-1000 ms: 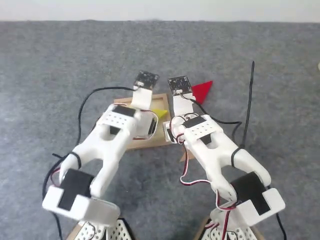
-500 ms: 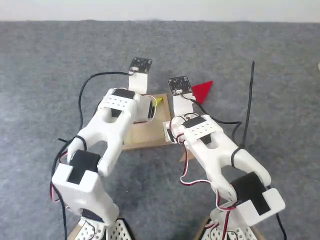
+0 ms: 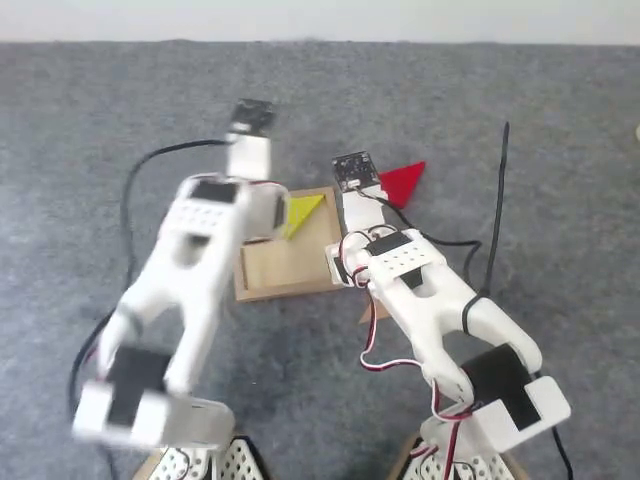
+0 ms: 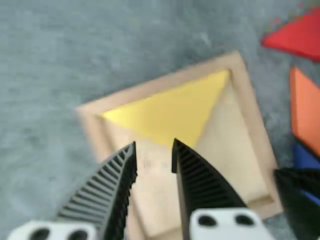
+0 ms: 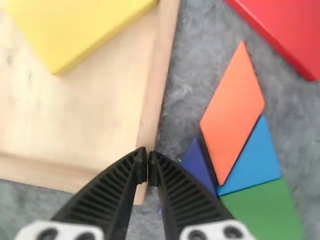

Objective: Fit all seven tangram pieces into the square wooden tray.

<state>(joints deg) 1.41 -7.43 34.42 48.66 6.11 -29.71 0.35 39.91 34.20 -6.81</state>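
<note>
Grey felt-like worktop [image 3: 100,120] carries the square wooden tray [image 3: 285,270]. We find the yellow triangle [image 3: 303,210] lying inside it, along the far rim. Above the tray, the left hand [image 4: 153,150] hangs with its jaws slightly apart and nothing between them. At the tray's right rim, the right hand [image 5: 147,156] has its fingertips pressed together, empty. Right of that rim, on the worktop, lie the red triangle [image 3: 402,183], orange parallelogram [image 5: 232,112], blue triangle [image 5: 252,160], green piece [image 5: 262,210] and dark blue piece [image 5: 197,162].
</note>
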